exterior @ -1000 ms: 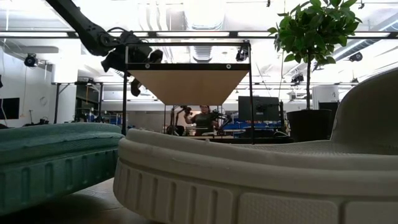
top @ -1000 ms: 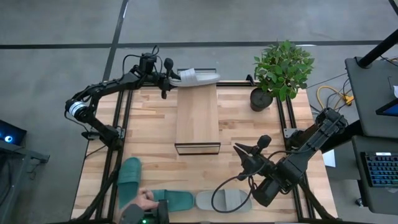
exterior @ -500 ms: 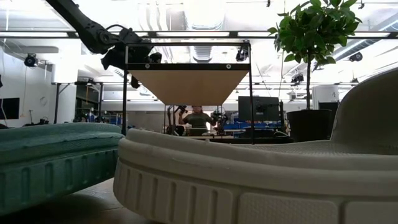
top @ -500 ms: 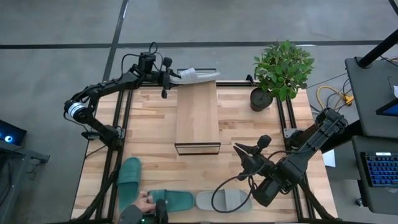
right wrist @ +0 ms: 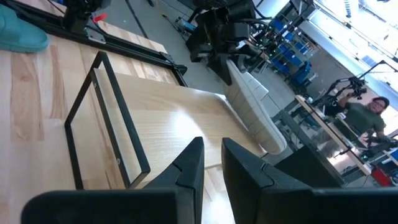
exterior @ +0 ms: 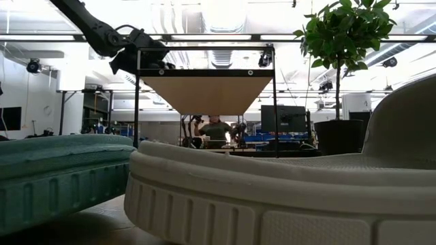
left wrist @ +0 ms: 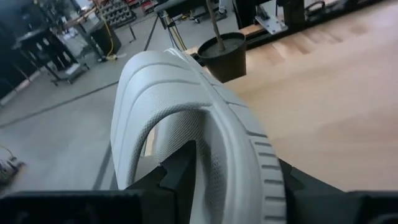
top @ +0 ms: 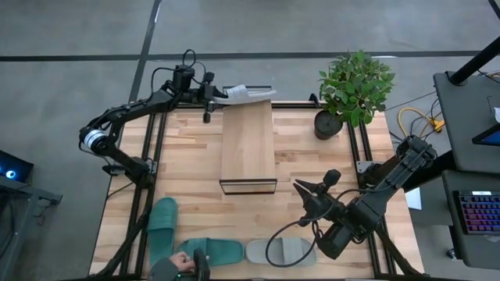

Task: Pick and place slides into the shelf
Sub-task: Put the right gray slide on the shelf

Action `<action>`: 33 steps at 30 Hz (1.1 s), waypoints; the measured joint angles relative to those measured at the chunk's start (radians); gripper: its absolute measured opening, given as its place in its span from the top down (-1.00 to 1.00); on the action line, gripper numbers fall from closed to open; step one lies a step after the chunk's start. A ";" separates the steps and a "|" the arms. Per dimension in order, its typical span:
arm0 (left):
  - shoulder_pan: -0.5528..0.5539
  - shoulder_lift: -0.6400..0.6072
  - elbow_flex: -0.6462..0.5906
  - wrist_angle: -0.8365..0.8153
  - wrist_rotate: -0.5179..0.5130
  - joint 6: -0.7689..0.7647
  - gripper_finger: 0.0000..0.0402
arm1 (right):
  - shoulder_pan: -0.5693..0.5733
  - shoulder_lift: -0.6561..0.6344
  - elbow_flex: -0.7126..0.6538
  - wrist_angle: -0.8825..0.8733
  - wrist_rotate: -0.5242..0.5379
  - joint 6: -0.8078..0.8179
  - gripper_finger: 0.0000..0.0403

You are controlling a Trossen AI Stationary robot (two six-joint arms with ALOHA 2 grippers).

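- left tool [top: 212,93] clamps a pale slide [top: 248,94] at the shelf's [top: 248,144] far end, tipped on edge, likely for setting on top.
- right tool [top: 312,190], fingers nearly together and empty, waits near the shelf's near end.

A leafy potted plant [top: 353,92] stands at the butcher-block table's [top: 191,168] two o'clock corner. A keyboard [top: 478,212] lies off the table at four o'clock. A person [exterior: 215,131] shows in the room behind.
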 joint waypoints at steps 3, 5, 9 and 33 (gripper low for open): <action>0.000 -0.027 -0.002 -0.042 -0.001 -0.025 0.44 | 0.000 0.000 0.000 0.000 -0.001 0.000 0.76; 0.000 -0.044 -0.005 -0.065 -0.006 -0.025 0.44 | 0.000 0.000 0.000 0.000 -0.006 0.000 0.76; 0.000 -0.069 -0.020 -0.089 -0.033 -0.025 0.44 | 0.000 0.000 0.000 0.000 -0.008 0.000 0.76; -0.007 -0.147 -0.020 -0.165 -0.057 -0.025 0.44 | 0.000 0.000 0.000 -0.002 -0.009 0.000 0.76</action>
